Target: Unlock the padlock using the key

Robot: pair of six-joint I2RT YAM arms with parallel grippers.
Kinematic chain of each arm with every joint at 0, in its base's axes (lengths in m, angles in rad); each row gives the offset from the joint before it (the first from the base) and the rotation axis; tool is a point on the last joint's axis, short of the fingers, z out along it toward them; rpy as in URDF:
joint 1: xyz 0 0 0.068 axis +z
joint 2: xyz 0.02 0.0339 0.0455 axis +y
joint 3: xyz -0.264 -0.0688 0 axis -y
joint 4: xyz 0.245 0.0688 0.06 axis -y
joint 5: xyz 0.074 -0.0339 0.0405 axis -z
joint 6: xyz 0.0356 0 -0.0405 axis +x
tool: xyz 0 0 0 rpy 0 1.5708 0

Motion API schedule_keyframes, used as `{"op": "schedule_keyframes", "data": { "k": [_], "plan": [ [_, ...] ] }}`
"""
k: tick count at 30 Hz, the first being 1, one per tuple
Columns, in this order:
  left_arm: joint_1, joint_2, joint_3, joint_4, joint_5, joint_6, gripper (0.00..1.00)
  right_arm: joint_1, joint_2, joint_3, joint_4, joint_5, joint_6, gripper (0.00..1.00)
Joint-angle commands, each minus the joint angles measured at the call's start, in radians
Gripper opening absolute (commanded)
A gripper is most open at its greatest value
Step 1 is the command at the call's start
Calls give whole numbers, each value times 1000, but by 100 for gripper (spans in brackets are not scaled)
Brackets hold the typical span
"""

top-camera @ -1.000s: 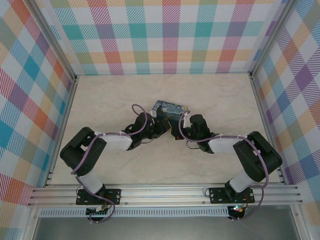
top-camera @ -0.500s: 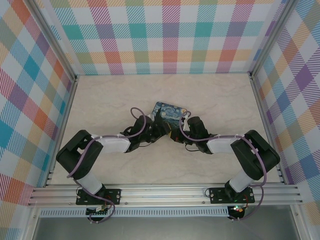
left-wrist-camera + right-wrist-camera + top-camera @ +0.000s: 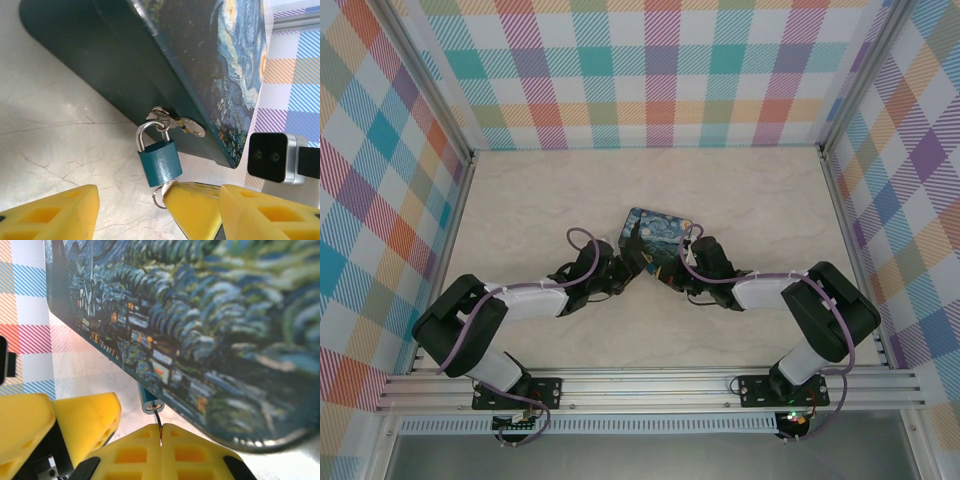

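The teal padlock (image 3: pixel 159 162) hangs by its silvery shackle (image 3: pixel 142 135) from the hasp of the starry-night box (image 3: pixel 200 65). My left gripper (image 3: pixel 159 194) is open, its yellow fingers (image 3: pixel 50 215) wide to either side just short of the padlock. My right gripper (image 3: pixel 161 432) is shut on the key (image 3: pixel 159 417), whose thin blade enters the keyhole in the padlock's bottom end (image 3: pixel 152 406). The key's ring (image 3: pixel 157 198) sticks out beside the right fingers (image 3: pixel 195 207). From above, both grippers meet at the box's near edge (image 3: pixel 645 268), the padlock a small teal patch between them.
The box (image 3: pixel 655 235) stands mid-table on the marble surface (image 3: pixel 520 200). The right wrist's camera housing (image 3: pixel 272 157) sits close beside the box. Checked walls enclose the table on three sides, and an aluminium rail (image 3: pixel 650 385) runs along the near edge.
The left arm drew back from over the box toward the near left, uncovering the lid. The right gripper edged slightly toward the near side and stays at the box's near edge.
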Motion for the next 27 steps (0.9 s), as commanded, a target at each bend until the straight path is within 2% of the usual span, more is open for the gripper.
{"op": "schedule_keyframes", "data": {
  "k": [1,9,27],
  "plan": [
    [8,6,-20,85,-11,-86,62,11,-28,-2,6,3,66,0],
    [7,89,-23,212,29,-155,50,13,-26,4,-3,5,93,0],
    [0,239,1,384,65,-251,35,13,-19,16,-11,3,98,1]
  ]
}}
